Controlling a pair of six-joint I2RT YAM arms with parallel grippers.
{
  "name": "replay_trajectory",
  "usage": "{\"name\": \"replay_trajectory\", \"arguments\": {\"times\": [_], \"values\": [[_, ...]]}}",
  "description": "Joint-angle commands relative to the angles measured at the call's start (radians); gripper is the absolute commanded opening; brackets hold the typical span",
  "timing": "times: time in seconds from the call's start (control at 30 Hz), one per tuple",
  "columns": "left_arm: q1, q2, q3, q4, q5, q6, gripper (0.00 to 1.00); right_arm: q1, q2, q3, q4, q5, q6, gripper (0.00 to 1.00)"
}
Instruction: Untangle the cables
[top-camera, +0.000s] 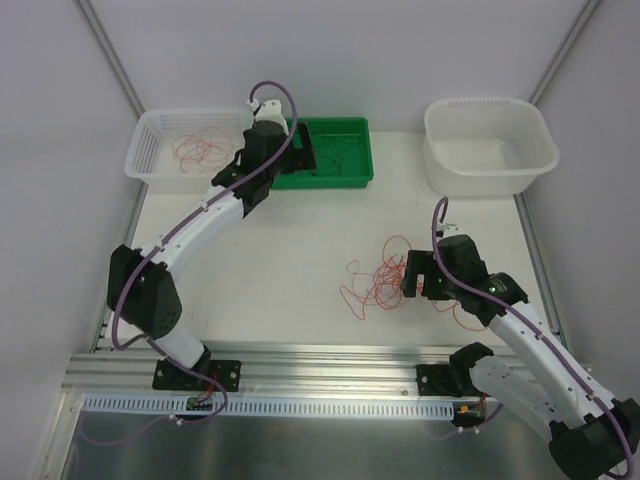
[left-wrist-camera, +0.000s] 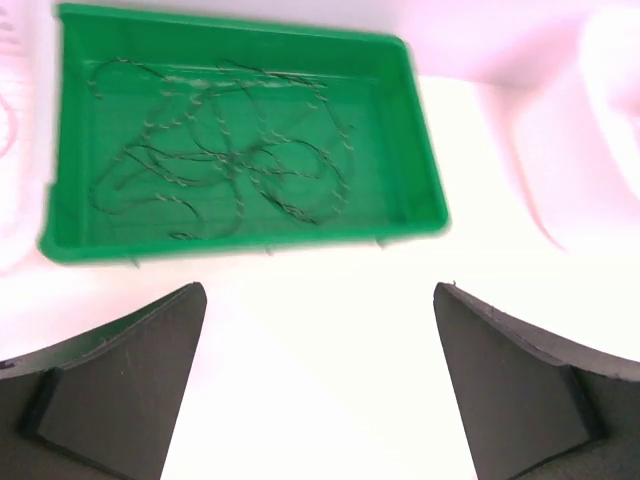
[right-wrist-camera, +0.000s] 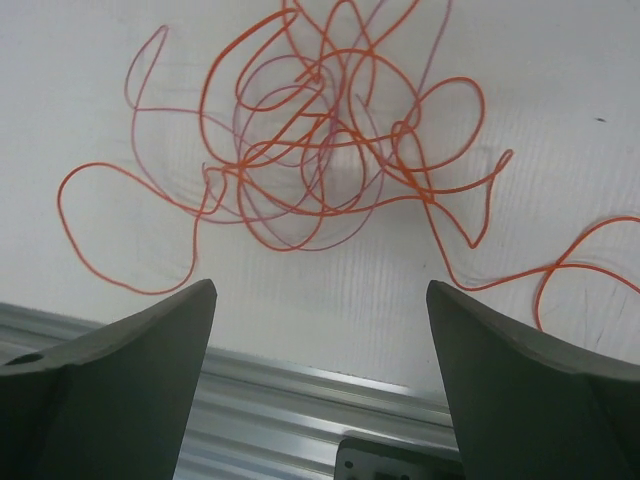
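A loose tangle of hair-thin orange-red and pale pink cables (right-wrist-camera: 320, 140) lies on the matte white table (top-camera: 290, 250), right of centre in the top view. Its curling loops overlap at the middle, and single strands trail out to the left and right. The right tool (right-wrist-camera: 320, 285) hangs beside it. Its two dark wedge-shaped fingers (right-wrist-camera: 130, 390) are spread wide with nothing between them. A ribbed aluminium rail (right-wrist-camera: 300, 400) crosses the bottom of the right wrist view.

At upper centre of the top view, a shallow glossy green plastic tray (top-camera: 330, 182) holds thin dark cables (left-wrist-camera: 230, 160) lying in flat open loops on its floor. The left tool (left-wrist-camera: 320, 290) hovers at the tray's left end, fingers far apart and empty.

A white latticed plastic basket (top-camera: 140, 155) at upper left holds a few thin reddish cables (top-camera: 200, 148). A smooth, round-cornered white tub (top-camera: 490, 175) stands at upper right. Bare table stretches between the tray and the tangle.
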Motion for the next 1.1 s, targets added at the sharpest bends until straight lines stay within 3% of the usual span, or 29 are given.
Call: {"name": "replay_trajectory", "arguments": {"times": [0.0, 0.27, 0.5, 0.77, 1.07], "values": [[-0.066, -0.16, -0.192, -0.032, 0.077, 0.038, 0.99, -0.056, 0.052, 0.007, 0.036, 0.005, 0.059, 0.89], [-0.21, -0.417, -0.573, -0.065, 0.256, -0.097, 0.99, -0.06, 0.278, -0.021, 0.229, -0.056, 0.081, 0.77], [-0.296, -0.54, -0.791, -0.073, 0.257, -0.231, 0.99, 0.022, 0.399, -0.007, 0.293, -0.014, 0.095, 0.73], [-0.365, -0.389, -0.705, -0.068, 0.223, -0.265, 0.98, 0.086, 0.395, -0.013, 0.273, 0.012, 0.107, 0.69], [-0.428, -0.046, -0.411, -0.071, 0.264, -0.065, 0.85, 0.086, 0.222, -0.038, 0.172, 0.083, 0.113, 0.79]]}}
